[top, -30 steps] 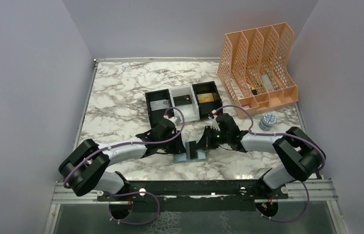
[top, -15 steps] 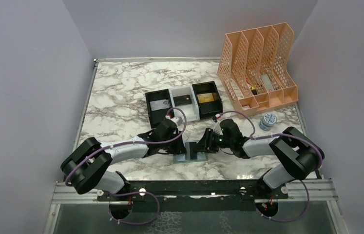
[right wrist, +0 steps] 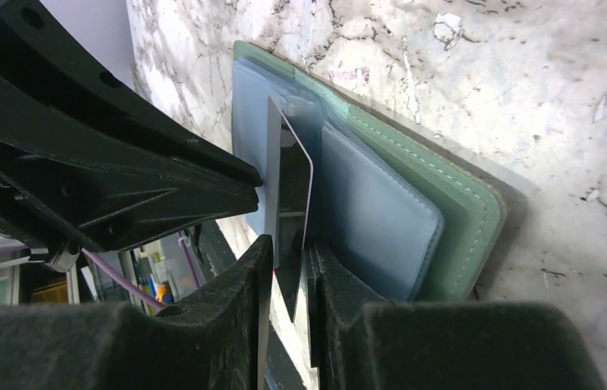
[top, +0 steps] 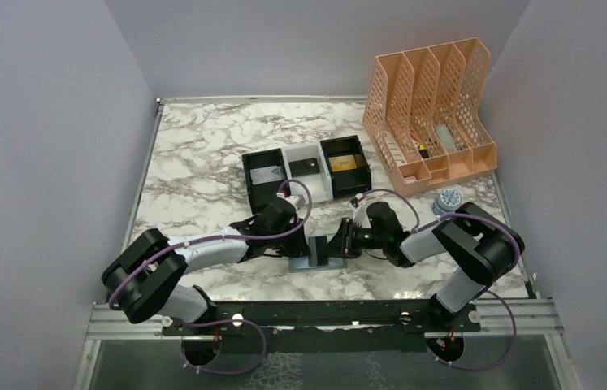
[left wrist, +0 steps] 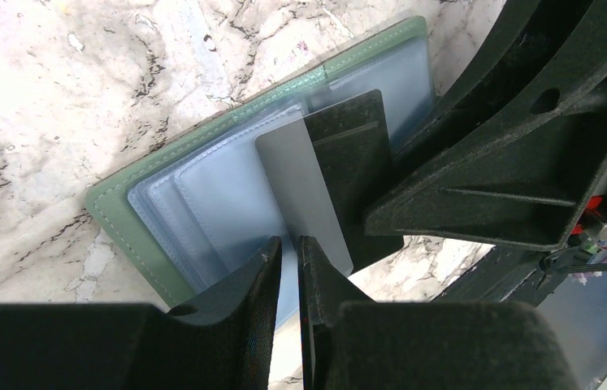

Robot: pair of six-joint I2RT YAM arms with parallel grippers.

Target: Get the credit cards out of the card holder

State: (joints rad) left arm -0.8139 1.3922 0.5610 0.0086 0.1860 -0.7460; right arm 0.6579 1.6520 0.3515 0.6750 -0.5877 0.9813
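The credit card is tilting up out of the open card holder on the near worktop, the right gripper having just reopened and narrowing its jaws onto it for extraction, while the left gripper is hovering beside it, jaws nearly shut, its hold impossible to tell.

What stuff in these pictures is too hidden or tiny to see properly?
- Top view: the card holder lies mostly under the left gripper and right gripper.
- Left wrist view: the right gripper covers part of the card holder.
- Right wrist view: the credit card shows nearly edge-on, so its face is unreadable.
- Top view: things in the peach file rack are too small.
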